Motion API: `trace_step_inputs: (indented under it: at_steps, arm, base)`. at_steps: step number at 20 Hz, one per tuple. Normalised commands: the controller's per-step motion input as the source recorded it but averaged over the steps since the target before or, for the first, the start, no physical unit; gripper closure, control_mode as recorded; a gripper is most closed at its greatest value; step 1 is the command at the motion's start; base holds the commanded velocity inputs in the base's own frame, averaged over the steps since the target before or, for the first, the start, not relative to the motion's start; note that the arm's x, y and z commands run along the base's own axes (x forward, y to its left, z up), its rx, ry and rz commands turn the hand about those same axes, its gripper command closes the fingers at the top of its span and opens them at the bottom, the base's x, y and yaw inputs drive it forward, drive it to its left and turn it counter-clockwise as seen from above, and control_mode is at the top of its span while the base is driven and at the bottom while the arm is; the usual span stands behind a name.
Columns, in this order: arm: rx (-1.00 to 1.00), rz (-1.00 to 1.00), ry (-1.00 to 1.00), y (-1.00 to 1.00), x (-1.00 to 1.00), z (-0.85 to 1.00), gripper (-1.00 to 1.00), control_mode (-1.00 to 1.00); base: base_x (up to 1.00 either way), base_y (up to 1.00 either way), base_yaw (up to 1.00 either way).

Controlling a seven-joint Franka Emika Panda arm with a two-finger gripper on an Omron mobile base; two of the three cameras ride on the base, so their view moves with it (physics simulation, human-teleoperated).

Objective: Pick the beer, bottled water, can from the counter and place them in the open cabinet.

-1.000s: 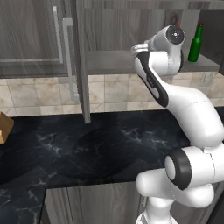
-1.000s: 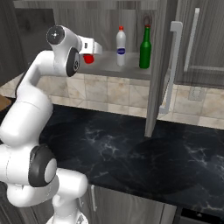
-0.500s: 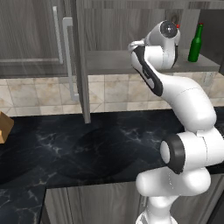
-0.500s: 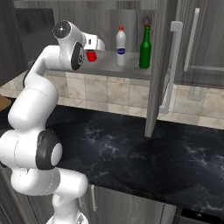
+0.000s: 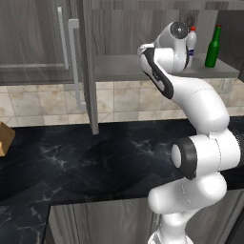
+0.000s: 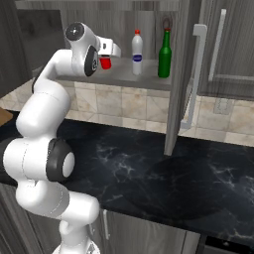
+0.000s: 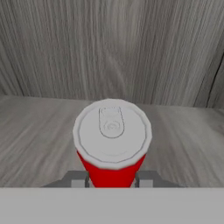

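My gripper (image 6: 107,55) is shut on the red can (image 6: 105,63), held just above the shelf of the open cabinet (image 6: 124,79), left of both bottles. The hand view looks down on the can (image 7: 112,140) and its silvery top, with the dark fingers (image 7: 78,179) on either side and the cabinet's back wall behind. The bottled water (image 6: 137,47) stands upright on the shelf with its red cap, and the green beer (image 6: 164,49) stands right of it. From the left, the beer (image 5: 213,47) is at the shelf's right end and the water (image 5: 191,40) is partly hidden by my arm.
The cabinet door (image 6: 178,74) hangs open toward me with its long silver handle (image 6: 196,74). Below lies the black marble counter (image 6: 163,183). A brown object (image 5: 5,138) sits at the counter's far left. A closed wall cabinet (image 5: 33,43) is left of the open one.
The arm has risen and carried the can a little up and inward over the shelf, closer to the water bottle. The bottles have not moved.
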Motion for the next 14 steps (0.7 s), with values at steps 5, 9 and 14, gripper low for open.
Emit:
trace_step_inputs:
  at_steps: [5, 9, 14]
  arm:
    - [0.0, 0.0, 0.0, 0.0, 0.0, -0.04, 1.0, -1.0]
    - [0.0, 0.0, 0.0, 0.0, 0.0, -0.06, 1.0, -1.0]
    - [0.0, 0.0, 0.0, 0.0, 0.01, -0.11, -1.0, -1.0]
  base:
    - [0.0, 0.0, 0.0]
    - [0.0, 0.0, 0.0]
    - [0.0, 0.0, 0.0]
